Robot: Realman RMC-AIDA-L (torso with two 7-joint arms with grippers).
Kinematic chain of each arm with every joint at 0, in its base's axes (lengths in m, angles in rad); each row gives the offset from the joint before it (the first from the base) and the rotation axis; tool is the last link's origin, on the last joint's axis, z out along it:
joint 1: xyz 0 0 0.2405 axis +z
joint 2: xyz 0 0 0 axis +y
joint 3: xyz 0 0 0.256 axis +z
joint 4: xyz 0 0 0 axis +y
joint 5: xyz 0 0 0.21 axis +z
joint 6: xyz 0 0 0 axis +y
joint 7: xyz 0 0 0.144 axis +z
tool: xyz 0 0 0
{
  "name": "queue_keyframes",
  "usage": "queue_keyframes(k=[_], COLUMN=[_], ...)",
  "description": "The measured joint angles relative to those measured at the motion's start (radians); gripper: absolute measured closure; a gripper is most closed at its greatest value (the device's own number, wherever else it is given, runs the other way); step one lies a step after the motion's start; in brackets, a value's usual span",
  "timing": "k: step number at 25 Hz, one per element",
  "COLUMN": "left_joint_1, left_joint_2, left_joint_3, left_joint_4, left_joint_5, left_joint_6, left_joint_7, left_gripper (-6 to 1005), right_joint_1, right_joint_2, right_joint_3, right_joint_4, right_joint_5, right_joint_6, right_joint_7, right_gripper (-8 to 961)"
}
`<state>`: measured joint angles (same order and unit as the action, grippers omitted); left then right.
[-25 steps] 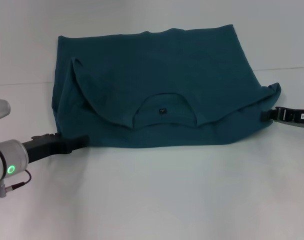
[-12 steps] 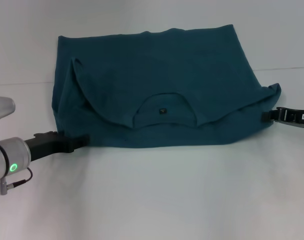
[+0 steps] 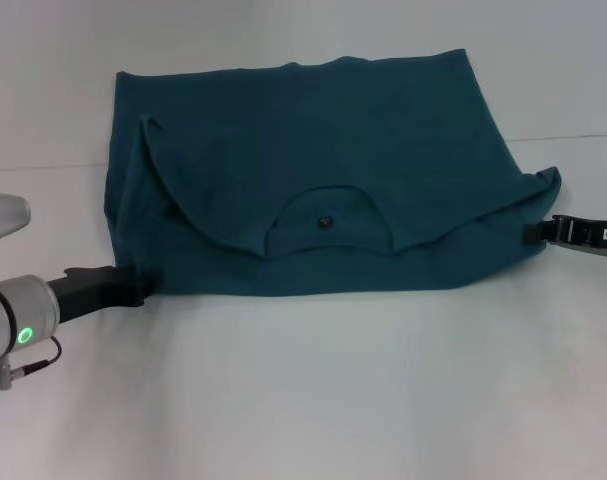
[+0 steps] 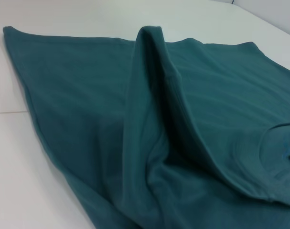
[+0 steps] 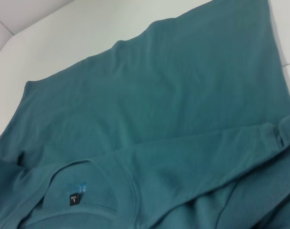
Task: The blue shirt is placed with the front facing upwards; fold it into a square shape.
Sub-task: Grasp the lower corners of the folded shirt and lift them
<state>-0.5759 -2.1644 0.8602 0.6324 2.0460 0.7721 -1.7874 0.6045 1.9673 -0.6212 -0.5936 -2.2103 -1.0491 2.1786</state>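
Note:
The blue shirt [image 3: 313,170] lies on the white table [image 3: 313,400], folded over itself, with the collar [image 3: 328,195] and its small dark tag [image 3: 326,220] on top near the front edge. Small white lettering shows on the tag. My left gripper [image 3: 133,285] is low at the shirt's near left corner, just at the cloth's edge. My right gripper [image 3: 535,232] is at the shirt's right edge, below a raised sleeve corner [image 3: 551,178]. The left wrist view shows a ridge of folded cloth [image 4: 154,71]. The right wrist view shows the shirt [image 5: 159,105] and the tag [image 5: 74,198].
A seam line [image 3: 583,137] crosses the white table beneath the shirt. Bare table surface stretches in front of the shirt and on both sides.
My left gripper has closed a little. The right gripper and the shirt have not moved.

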Motion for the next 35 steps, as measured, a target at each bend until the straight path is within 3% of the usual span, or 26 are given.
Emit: queue_keyframes(k=[12,17,25,35], left_joint_1=[0.000,-0.001,0.017,0.113], left_joint_2=[0.000,0.001,0.001,0.000], left_joint_3=[-0.004,-0.005,-0.005,-0.026], left_joint_4=[0.004,0.007,0.041,0.164], left_joint_5=[0.000,0.000,0.000,-0.007], left_joint_6=[-0.002,-0.002,0.025,0.221], left_joint_7=[-0.001,-0.001,-0.005,-0.051], left_gripper=[946,999,998,998], right_joint_1=[-0.002,-0.006,-0.029,-0.140], right_joint_2=[0.000,-0.003,-0.009,-0.011], right_joint_3=[0.000,0.000,0.000,0.006], right_joint_4=[0.000,0.000,0.000,-0.061], right_joint_5=[0.000,0.000,0.009,0.111], right_joint_6=[0.000,0.000,-0.018,-0.181], right_joint_7=[0.000,-0.003,-0.040,-0.150], right_gripper=[932,932,933,932])
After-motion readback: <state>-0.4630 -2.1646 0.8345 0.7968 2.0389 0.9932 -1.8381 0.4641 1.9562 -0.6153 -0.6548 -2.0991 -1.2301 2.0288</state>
